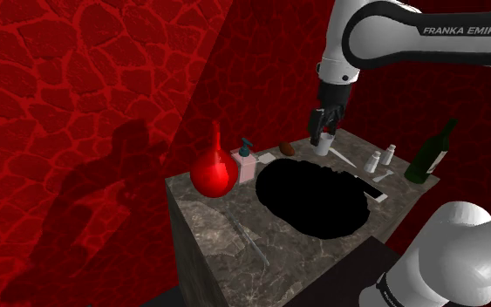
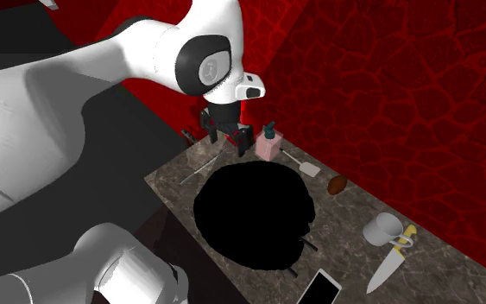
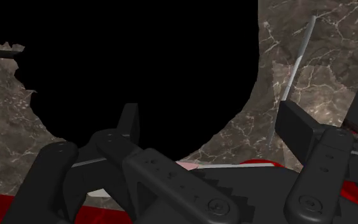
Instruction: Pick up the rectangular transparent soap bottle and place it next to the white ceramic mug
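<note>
The gripper (image 2: 225,138) is hovering above the marble counter (image 1: 226,228) with its fingers spread and nothing between them. The soap bottle (image 1: 246,164), pinkish with a dark pump, is standing at the far edge of the counter by the red wall. It is sitting just right of the round red vase (image 1: 214,173) in the shoulder view, apart from the gripper. The white mug (image 2: 381,230) is waiting well along the counter beside a yellow-handled knife (image 2: 392,263).

The risks are looking like these: one of the spread fingers may clip the vase on the way down, since the vase is crowding the bottle. A high grip on the pump could tip the bottle. Setting it down may nudge the mug or land on the knife.
</note>
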Motion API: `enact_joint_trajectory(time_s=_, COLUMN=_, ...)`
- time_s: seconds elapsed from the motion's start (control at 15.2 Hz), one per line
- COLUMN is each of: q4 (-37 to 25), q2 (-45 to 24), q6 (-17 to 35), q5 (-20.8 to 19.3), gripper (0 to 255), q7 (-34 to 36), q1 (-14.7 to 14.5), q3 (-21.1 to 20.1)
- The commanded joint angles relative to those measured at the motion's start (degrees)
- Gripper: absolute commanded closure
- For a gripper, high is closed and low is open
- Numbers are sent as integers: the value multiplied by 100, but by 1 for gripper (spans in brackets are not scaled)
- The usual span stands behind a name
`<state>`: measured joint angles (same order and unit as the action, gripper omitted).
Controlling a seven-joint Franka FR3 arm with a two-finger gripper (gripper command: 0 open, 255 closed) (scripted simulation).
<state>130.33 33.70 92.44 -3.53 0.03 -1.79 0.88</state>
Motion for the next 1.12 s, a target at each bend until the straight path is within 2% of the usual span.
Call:
enact_joint_trajectory(time_s=0.0, q4=-176, q2=-430, q6=257, q5=7, gripper=0, q7=-61, q1=-4, q3=46)
enact_joint_trajectory(time_s=0.53, q4=-1122, q2=-2175, q6=1016, q5=138, gripper=0, q7=-242, q1=-47, q3=132)
enact_joint_trajectory(time_s=1.06, q4=-2564, q2=-3976, q6=1330, q5=329, gripper=0, q7=-445, q1=-53, q3=150)
